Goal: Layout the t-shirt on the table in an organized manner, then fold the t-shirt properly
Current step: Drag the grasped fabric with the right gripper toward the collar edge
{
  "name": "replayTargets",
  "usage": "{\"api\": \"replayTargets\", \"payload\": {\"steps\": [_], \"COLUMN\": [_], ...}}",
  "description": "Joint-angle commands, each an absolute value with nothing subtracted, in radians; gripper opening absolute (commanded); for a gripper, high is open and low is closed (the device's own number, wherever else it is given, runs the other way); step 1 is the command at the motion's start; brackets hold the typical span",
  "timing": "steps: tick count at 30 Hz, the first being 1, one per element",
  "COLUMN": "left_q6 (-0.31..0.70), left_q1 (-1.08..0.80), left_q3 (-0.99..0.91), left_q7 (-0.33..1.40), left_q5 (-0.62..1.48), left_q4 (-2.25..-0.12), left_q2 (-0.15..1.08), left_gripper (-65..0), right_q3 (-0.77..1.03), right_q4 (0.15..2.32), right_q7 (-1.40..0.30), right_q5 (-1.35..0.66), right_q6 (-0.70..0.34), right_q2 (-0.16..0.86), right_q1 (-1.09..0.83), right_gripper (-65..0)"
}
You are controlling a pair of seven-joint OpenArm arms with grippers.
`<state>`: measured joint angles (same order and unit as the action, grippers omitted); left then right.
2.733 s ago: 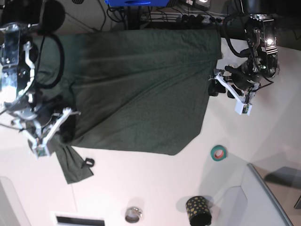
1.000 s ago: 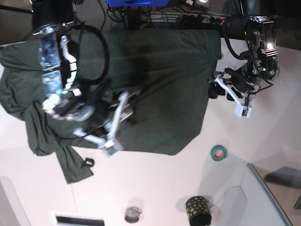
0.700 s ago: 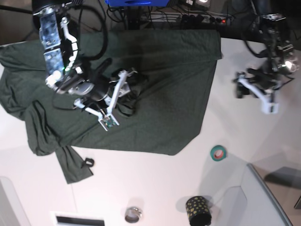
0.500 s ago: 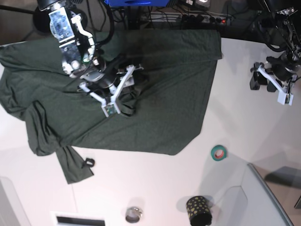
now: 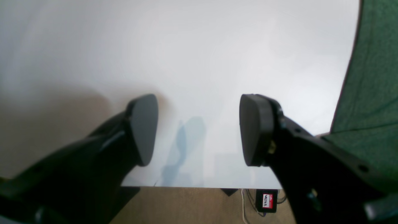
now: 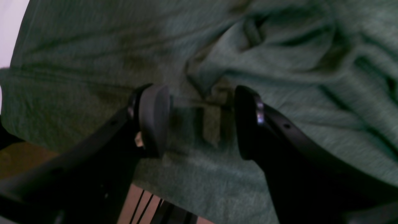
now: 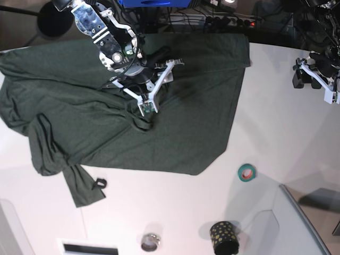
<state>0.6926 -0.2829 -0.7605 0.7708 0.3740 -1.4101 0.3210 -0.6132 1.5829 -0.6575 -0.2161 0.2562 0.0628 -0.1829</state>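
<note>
The dark green t-shirt (image 7: 191,117) lies spread over the back of the white table (image 7: 159,212), with a bunched sleeve at the lower left and a pucker near its middle. My right gripper (image 7: 154,85) hovers over the shirt's upper middle. In the right wrist view the right gripper (image 6: 199,124) is open above wrinkled t-shirt (image 6: 279,62) fabric, a small fold lying below the gap. My left gripper (image 7: 307,74) is off the shirt at the far right. In the left wrist view the left gripper (image 5: 199,130) is open and empty over bare table (image 5: 186,46), the t-shirt (image 5: 370,93) edge to its right.
A teal tape roll (image 7: 246,172), a black dotted cup (image 7: 224,237), a small metal ring (image 7: 151,242) and a small black clip (image 7: 99,184) sit near the front. A grey bin (image 7: 303,223) fills the front right corner. Cables run along the back edge.
My right arm swung from the shirt's lower left up to its upper middle, leaving fabric bunched behind it. My left arm pulled away to the right, off the shirt's edge.
</note>
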Motion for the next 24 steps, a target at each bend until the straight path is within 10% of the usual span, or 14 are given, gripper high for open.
{"api": "replayTargets", "payload": {"steps": [1, 16, 21, 24], "left_q6": [0.698, 0.698, 0.698, 0.698], "left_q1": [-0.282, -0.274, -0.274, -0.272], "left_q3": [-0.768, -0.768, -0.768, -0.765], "left_q7": [0.753, 0.753, 0.753, 0.753], "left_q5": [0.39, 0.246, 0.248, 0.248], "left_q4": [-1.425, -1.42, -1.42, -1.42], "left_q2": [0.34, 0.338, 0.337, 0.335], "left_gripper": [-25.3, -25.3, -25.3, -25.3], "right_q3": [-0.61, -0.61, -0.608, -0.611], "right_q4": [1.586, 1.44, 1.437, 1.472], "right_q7": [-0.641, -0.547, -0.547, -0.552], "right_q5": [-0.211, -0.213, -0.213, -0.213], "right_q6": [0.26, 0.262, 0.26, 0.259], "right_q2": [0.051, 0.01, 0.01, 0.01], "right_q1": [-0.174, -0.125, -0.111, -0.124], "right_gripper": [-33.6, -33.9, -64.4, -63.6]}}
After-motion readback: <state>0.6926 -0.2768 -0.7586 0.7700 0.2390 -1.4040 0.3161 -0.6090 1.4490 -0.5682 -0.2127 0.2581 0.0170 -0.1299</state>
